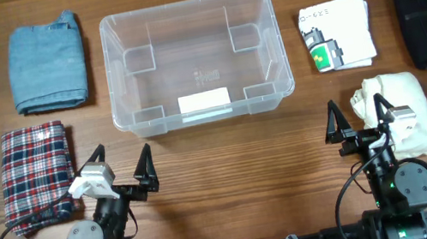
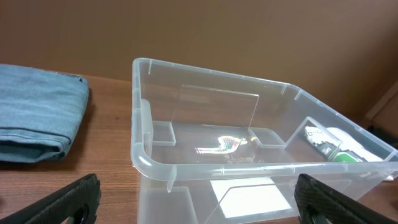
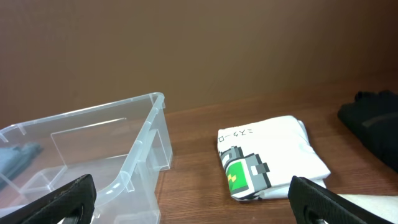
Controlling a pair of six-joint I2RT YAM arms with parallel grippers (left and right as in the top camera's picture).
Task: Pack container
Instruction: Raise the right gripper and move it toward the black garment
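Note:
The clear plastic container (image 1: 193,60) stands empty at the table's middle back, its white label (image 1: 204,100) on the near wall. It also shows in the left wrist view (image 2: 249,155) and the right wrist view (image 3: 93,162). My left gripper (image 1: 124,171) is open and empty in front of the container's left corner. My right gripper (image 1: 359,119) is open and empty in front of the white printed shirt, next to a cream garment (image 1: 407,109).
Folded garments lie around: blue denim (image 1: 47,62) at back left, red plaid (image 1: 35,174) at front left, a white printed shirt (image 1: 336,32) right of the container, a black one (image 1: 426,20) at far right.

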